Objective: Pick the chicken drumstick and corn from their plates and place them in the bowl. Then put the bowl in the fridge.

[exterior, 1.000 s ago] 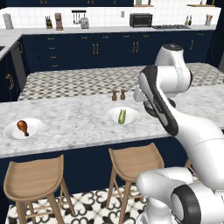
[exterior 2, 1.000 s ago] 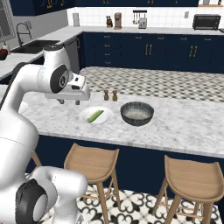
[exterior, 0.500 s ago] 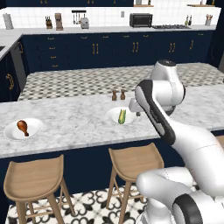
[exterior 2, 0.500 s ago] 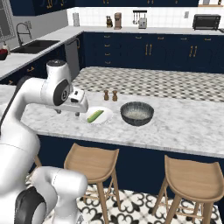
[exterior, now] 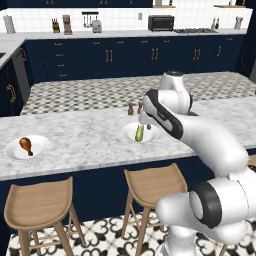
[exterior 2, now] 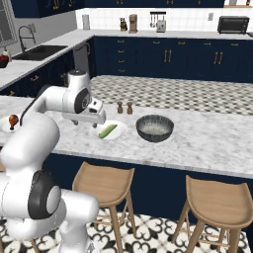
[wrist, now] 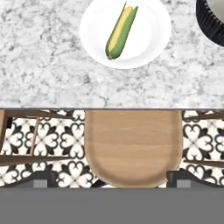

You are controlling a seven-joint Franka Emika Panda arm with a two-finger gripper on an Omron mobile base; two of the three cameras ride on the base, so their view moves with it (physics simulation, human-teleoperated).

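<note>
The gripper [exterior 2: 97, 123] hangs above the wooden stool, fingers [wrist: 41, 178] spread and empty; the corn [wrist: 119, 31] on its plate [wrist: 151, 35] lies just ahead, the bowl [exterior 2: 154, 128] beyond.

Marble counter [exterior: 85, 142] bears two plates [exterior: 26, 148] [exterior 2: 109, 130], bowl [exterior 2: 154, 128]

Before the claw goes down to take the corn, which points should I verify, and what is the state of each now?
1. Corn lies alone on its plate, nothing on top: ok.
2. Claw above the corn: not ok; in the hand view it is over the wooden stool, short of the counter edge.
3. Claw open wide enough: ok, the fingertips sit far apart and hold nothing.
4. Bowl free to receive food: ok, it looks empty and stands beside the plate.
5. Chicken drumstick on its own plate, untouched: ok.
6. Salt and pepper shakers out of the path: ok, they stand behind the plate.
</note>
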